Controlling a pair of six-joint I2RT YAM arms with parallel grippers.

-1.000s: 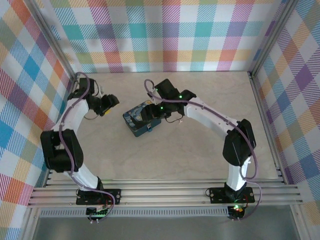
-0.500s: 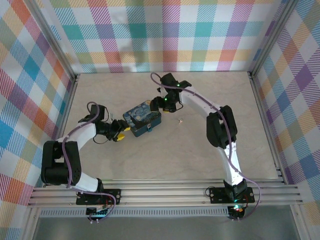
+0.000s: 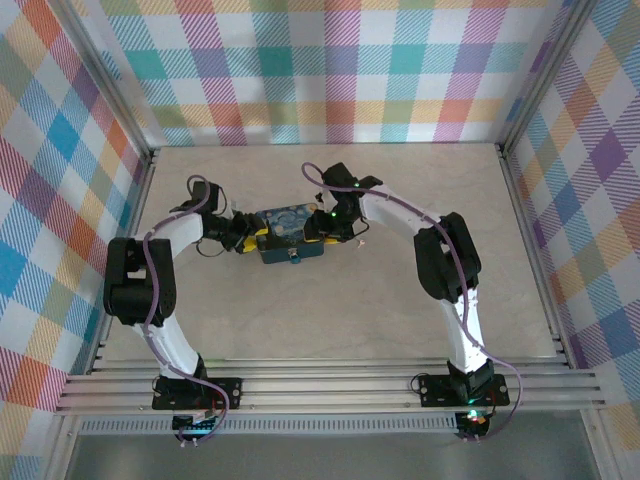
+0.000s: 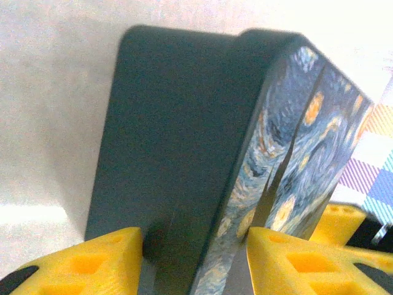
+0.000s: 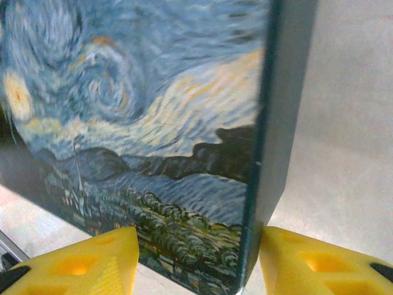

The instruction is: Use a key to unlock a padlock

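The box (image 3: 288, 234) lay mid-surface (image 3: 400, 320), long axis running 9 to 3 o'clock, left jaws straddling its 9 o'clock end, right jaws its 3 o'clock end; whether either pair actually pinched it could not be told

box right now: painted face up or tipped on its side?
Painted face up: the box shows its night-sky print to the top camera. Resting on the table or lifted: cannot tell.

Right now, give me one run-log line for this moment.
box: painted face up | left gripper: jaws straddling its left end, contact unclear | right gripper: jaws straddling its right end, contact unclear
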